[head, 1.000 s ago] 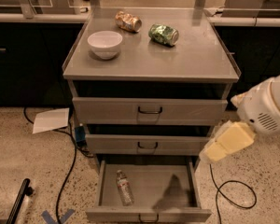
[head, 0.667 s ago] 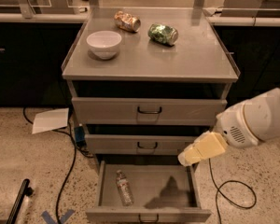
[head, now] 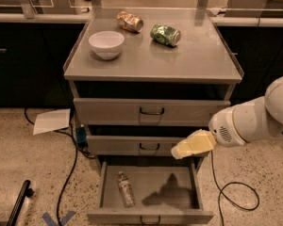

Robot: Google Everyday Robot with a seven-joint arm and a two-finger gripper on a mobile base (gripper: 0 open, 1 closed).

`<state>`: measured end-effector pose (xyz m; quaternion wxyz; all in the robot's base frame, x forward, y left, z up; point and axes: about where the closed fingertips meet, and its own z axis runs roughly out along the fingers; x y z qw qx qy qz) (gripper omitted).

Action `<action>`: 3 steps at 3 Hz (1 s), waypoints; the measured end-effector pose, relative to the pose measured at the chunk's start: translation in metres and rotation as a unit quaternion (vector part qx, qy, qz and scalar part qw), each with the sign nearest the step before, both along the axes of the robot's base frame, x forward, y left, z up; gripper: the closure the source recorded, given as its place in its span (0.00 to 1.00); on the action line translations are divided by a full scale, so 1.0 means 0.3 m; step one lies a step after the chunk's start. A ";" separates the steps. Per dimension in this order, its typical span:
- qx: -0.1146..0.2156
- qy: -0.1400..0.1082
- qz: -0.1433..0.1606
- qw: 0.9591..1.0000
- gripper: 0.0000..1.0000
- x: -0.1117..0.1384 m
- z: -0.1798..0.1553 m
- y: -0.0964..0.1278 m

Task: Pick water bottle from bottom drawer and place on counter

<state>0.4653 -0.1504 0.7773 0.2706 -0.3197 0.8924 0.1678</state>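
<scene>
The water bottle (head: 125, 189) lies on its side in the left part of the open bottom drawer (head: 150, 215), cap towards the back. The gripper (head: 175, 153) is at the end of the white arm that comes in from the right. It hangs above the drawer's right half, level with the middle drawer front, to the right of and above the bottle. It holds nothing that I can see. The counter (head: 198, 55) is the grey top of the cabinet.
On the counter stand a white bowl (head: 106, 44), a tan-and-orange can (head: 130, 21) and a green can (head: 165, 35), both cans on their sides. A white sheet (head: 52, 121) and dark cables (head: 228, 192) lie on the floor beside the cabinet.
The arm has swung to the left and slightly down, bringing the gripper from right of the cabinet to above the open drawer's right half. Its shadow now falls inside the drawer.
</scene>
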 end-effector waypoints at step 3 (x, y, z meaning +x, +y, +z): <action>0.054 0.065 -0.085 0.993 0.00 0.026 -0.533 0.127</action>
